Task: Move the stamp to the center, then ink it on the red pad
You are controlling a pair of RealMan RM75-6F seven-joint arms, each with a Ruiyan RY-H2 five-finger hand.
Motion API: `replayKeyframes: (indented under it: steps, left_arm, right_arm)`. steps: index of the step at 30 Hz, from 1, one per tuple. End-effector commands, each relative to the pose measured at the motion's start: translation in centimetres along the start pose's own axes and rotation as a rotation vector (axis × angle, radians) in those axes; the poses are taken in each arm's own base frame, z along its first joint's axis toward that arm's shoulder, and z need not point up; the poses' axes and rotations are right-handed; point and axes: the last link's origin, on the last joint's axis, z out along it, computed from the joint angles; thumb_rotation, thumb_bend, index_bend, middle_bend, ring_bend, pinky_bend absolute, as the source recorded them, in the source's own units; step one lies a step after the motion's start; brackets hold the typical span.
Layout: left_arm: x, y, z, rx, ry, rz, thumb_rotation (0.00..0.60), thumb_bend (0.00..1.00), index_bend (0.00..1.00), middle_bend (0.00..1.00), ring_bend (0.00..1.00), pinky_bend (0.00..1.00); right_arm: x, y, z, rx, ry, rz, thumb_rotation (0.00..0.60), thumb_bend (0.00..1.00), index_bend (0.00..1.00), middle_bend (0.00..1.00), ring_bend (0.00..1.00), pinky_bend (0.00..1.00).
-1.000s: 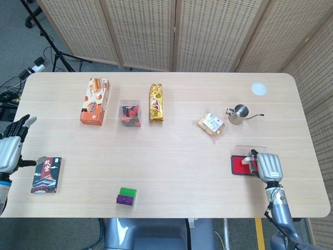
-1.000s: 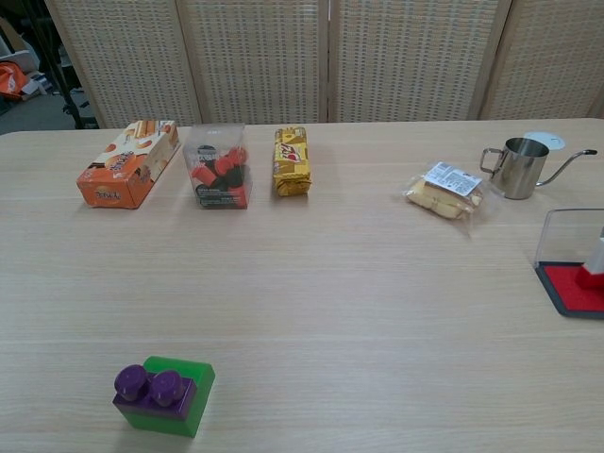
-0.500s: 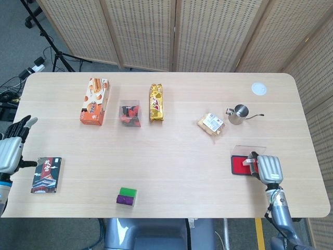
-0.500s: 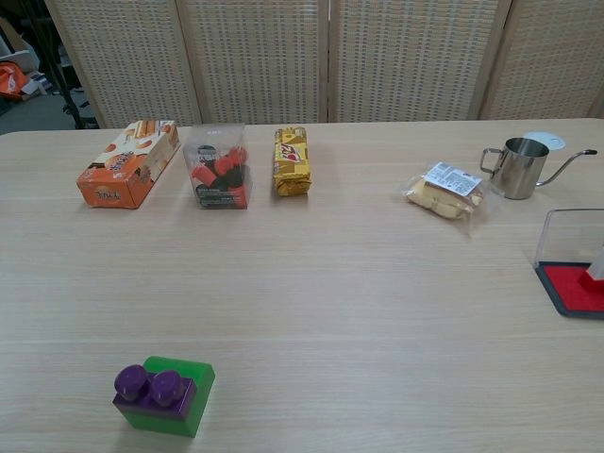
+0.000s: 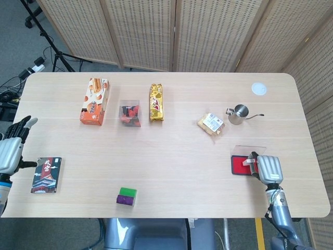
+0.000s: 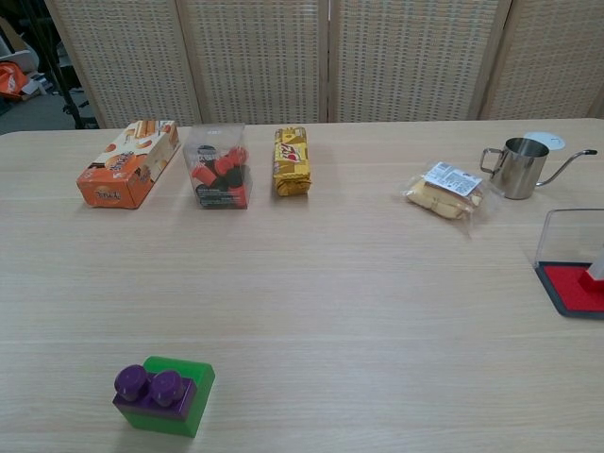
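The red ink pad (image 5: 240, 165) lies near the table's right front, its clear lid (image 5: 248, 150) tipped open behind it. My right hand (image 5: 269, 169) sits at the pad's right edge, fingers curled around the small white stamp (image 5: 251, 160). In the chest view only a sliver of the stamp (image 6: 596, 274) shows over the red pad (image 6: 574, 286) at the frame's right edge; the hand itself is out of frame there. My left hand (image 5: 11, 148) hovers at the table's left edge, fingers spread, holding nothing.
A dark picture box (image 5: 46, 175) lies beside the left hand. A green and purple block (image 5: 126, 196) sits at the front. Across the back stand an orange snack box (image 5: 94, 100), a clear box (image 5: 130, 113), a yellow packet (image 5: 156, 102), a wrapped snack (image 5: 210, 124) and a steel pitcher (image 5: 240, 114).
The right hand has come down slightly with the stamp; in the chest view the stamp has sunk toward the red pad. The left hand has barely moved.
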Motion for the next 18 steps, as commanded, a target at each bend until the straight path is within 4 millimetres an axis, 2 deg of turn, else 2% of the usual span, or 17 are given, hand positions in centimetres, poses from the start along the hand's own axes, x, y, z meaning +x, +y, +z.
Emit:
replayKeyframes:
  steps: [1, 18]
  left_arm:
    - [-0.01, 0.01, -0.01, 0.0, 0.0, -0.001, 0.6, 0.08, 0.0, 0.0, 0.0, 0.0]
    - [0.13, -0.01, -0.23, -0.005, 0.002, -0.009, 0.6, 0.08, 0.0, 0.0, 0.0, 0.0]
  right_arm:
    - [0.02, 0.03, 0.0, -0.002, 0.001, 0.002, 0.6, 0.62, 0.55, 0.99, 1.0, 1.0]
    - [-0.18, -0.12, -0.15, 0.001, 0.006, -0.003, 0.6, 0.62, 0.55, 0.99, 1.0, 1.0]
